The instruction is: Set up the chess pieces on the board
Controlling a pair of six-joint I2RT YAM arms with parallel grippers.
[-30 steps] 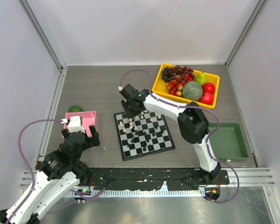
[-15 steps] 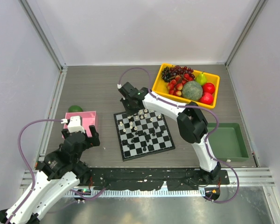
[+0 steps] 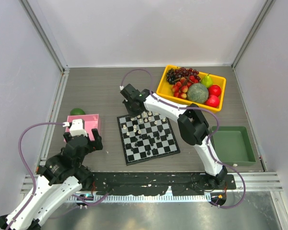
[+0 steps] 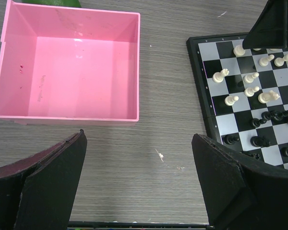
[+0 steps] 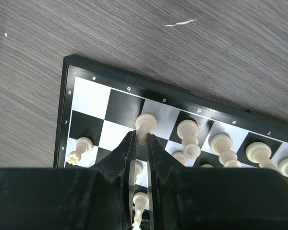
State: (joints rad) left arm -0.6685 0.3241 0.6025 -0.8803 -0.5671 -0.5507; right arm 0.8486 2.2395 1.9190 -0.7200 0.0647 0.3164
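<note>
Many tiny chess pieces (image 4: 252, 90) stand upright on the board (image 5: 91, 98). The board is a flat square of black and white checks with a thin dark rim, so no side is longer than another. It lies a little crooked on the grey tabletop (image 4: 168, 120), its corners turned a bit away from the tabletop's edge. White pieces are on the far half of the board and black pieces on the near half. Little letters and numbers run along the board's rim.

The right tool (image 5: 143, 138) is over the far left corner of the board. Its two fingers are pressed close and pinch one white piece (image 5: 146, 123). That piece stands straight up on the board's last row, near the letters b and c.

The left tool (image 4: 138, 139) hangs to the left of the board, over the tabletop, with its fingers spread wide. A pink tray (image 4: 77, 62) sits left of the board too, a bit apart from it.
</note>
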